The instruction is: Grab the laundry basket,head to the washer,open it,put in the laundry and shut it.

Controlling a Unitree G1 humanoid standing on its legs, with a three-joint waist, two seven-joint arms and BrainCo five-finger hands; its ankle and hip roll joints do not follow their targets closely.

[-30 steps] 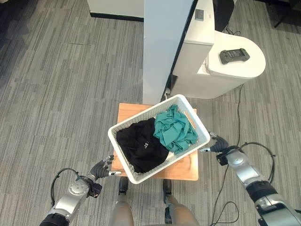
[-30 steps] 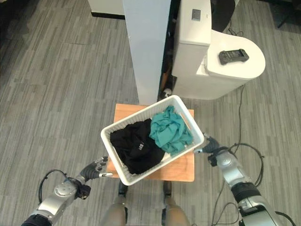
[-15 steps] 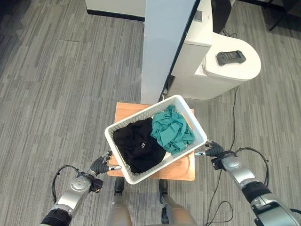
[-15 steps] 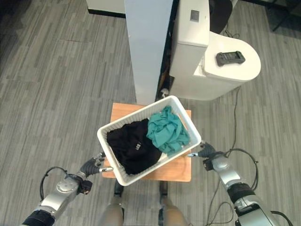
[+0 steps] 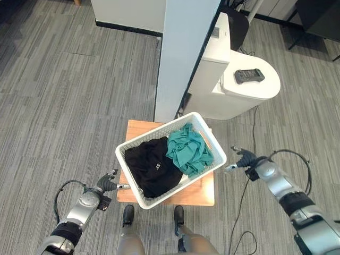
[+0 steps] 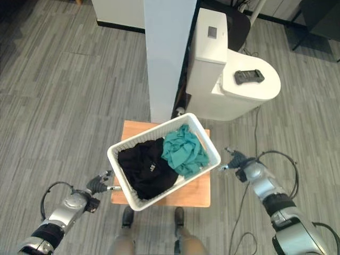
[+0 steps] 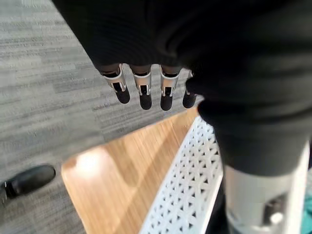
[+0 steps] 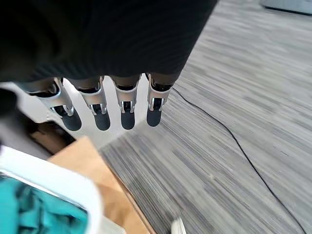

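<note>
A white lattice laundry basket (image 5: 155, 132) sits askew on a small wooden table (image 5: 204, 194). Inside it lie a black garment (image 5: 151, 167) and a teal garment (image 5: 188, 151). My left hand (image 5: 108, 184) hovers low beside the basket's left end, its fingers (image 7: 141, 92) straight above the table top and the basket wall (image 7: 185, 185). Off the basket's right end my right hand (image 5: 243, 159) is spread open, with straight fingers (image 8: 127, 109) just clear of the rim (image 8: 63, 183). Neither hand holds anything. The white toilet (image 5: 223, 90) stands behind the table.
A tall pale panel (image 5: 180, 53) rises right behind the table, beside the toilet. A black handheld device (image 5: 249, 76) lies on the toilet's lid. Grey striped carpet (image 5: 64, 106) lies open to the left and around the table.
The whole view has shifted as the camera moved. My right hand has drawn slightly off the basket's right end, its fingers still spread. The left hand stays by the left end.
</note>
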